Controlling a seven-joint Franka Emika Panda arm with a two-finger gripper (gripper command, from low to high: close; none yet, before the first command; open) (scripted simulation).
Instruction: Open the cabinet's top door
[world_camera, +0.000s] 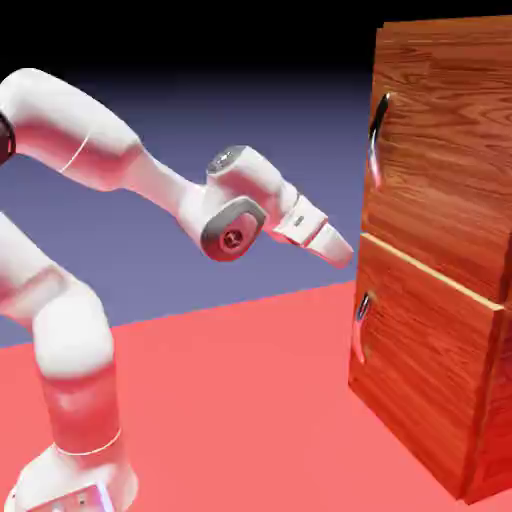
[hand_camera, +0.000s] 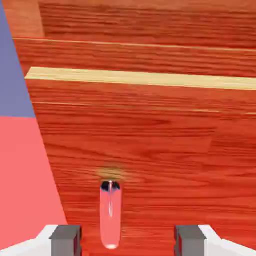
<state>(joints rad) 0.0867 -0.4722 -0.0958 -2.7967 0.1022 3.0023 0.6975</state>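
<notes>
Because the claw (hand_camera: 128, 242) points down toward the lower handle (hand_camera: 110, 215), the likeliest slip is hooking that one and pulling the wrong door. Its fingertips stand apart with nothing between them, so it is released. The cabinet (world_camera: 430, 365) rises at the exterior view's right, and the top door (world_camera: 450, 150) is its upper panel, above the pale seam (world_camera: 430, 268), looking shut. Its curved handle (world_camera: 377, 140) sits higher than the claw, near the door's edge. If the arm (world_camera: 165, 185) climbs too close to the wood, a fingertip could catch the seam or knock the handle before straddling it.
</notes>
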